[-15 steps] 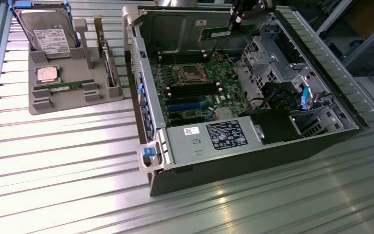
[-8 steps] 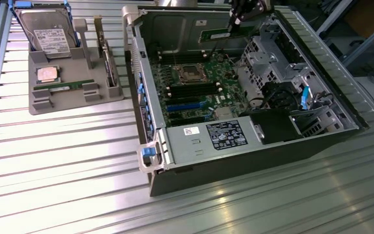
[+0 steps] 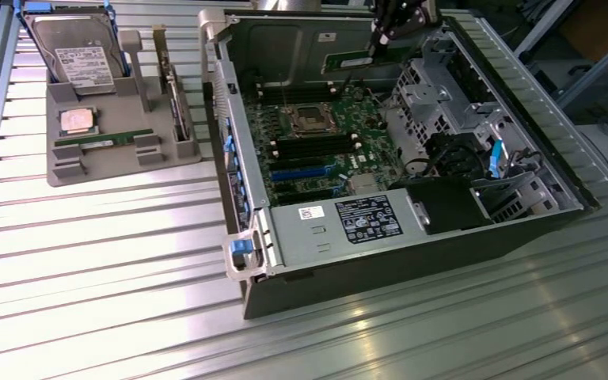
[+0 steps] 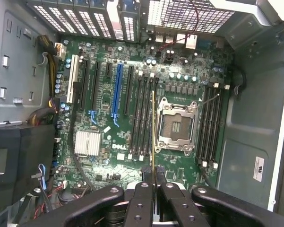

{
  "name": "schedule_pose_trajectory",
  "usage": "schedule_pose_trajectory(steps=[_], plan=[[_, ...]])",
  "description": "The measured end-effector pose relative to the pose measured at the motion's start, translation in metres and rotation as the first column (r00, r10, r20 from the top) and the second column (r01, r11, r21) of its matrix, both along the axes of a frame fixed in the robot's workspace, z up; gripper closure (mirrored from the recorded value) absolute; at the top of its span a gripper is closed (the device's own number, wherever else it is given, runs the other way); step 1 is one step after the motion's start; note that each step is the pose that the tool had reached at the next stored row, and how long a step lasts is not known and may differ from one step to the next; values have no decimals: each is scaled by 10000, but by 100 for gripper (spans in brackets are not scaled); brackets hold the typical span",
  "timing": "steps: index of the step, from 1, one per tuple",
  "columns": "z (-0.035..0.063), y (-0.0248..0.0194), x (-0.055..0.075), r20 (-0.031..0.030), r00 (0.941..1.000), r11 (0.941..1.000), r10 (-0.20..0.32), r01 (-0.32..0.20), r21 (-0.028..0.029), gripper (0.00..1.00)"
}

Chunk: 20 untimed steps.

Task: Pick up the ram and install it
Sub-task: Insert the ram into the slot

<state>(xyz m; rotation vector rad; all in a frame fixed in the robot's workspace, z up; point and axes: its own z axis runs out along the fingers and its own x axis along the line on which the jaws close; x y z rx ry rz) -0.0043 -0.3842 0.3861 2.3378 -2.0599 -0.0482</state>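
Looking down into the open computer case in the exterior view, I see its walls fencing the motherboard on every side, with free room only above. My gripper hangs at the upper middle of the frame, just inside the far wall, jaws pinching the ram. The wrist view shows that stick edge-on over the black memory slots. A second stick lies in the tray at upper left.
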Motion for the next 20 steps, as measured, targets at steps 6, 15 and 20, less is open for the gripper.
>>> schedule_pose_trajectory(steps=[6,15,20], plan=[[-45,0,0,0,10000,10000,0,0,0,88],[-89,0,0,0,10000,10000,0,0,0,88],[-121,0,0,0,10000,10000,0,0,0,88]])
